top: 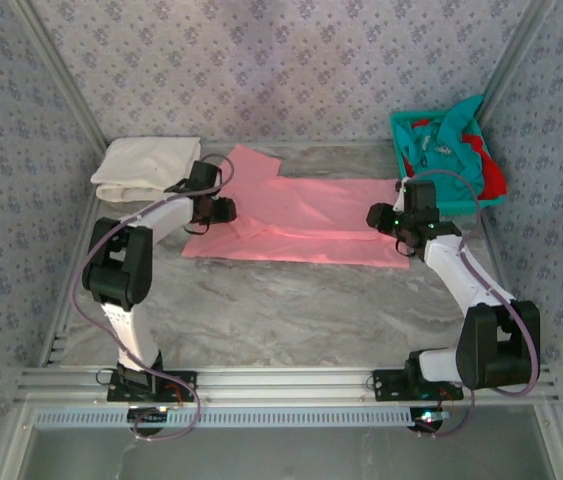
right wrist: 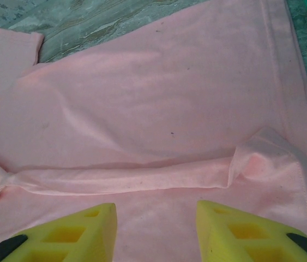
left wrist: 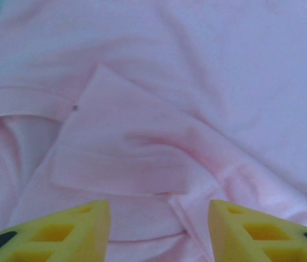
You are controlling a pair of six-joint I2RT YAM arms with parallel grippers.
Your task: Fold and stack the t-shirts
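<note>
A salmon pink t-shirt lies spread on the marble table, partly folded lengthwise. My left gripper hovers open over its left end, where a folded sleeve flap shows between the yellow fingers. Over the shirt's right end my right gripper is open above a long fold ridge; nothing is held. A folded cream-white t-shirt rests at the back left. Teal and red shirts lie heaped in the basket at the back right.
The teal mesh basket stands in the back right corner. Patterned walls enclose the table on three sides. Bare marble stretches in front of the pink shirt toward the arm bases.
</note>
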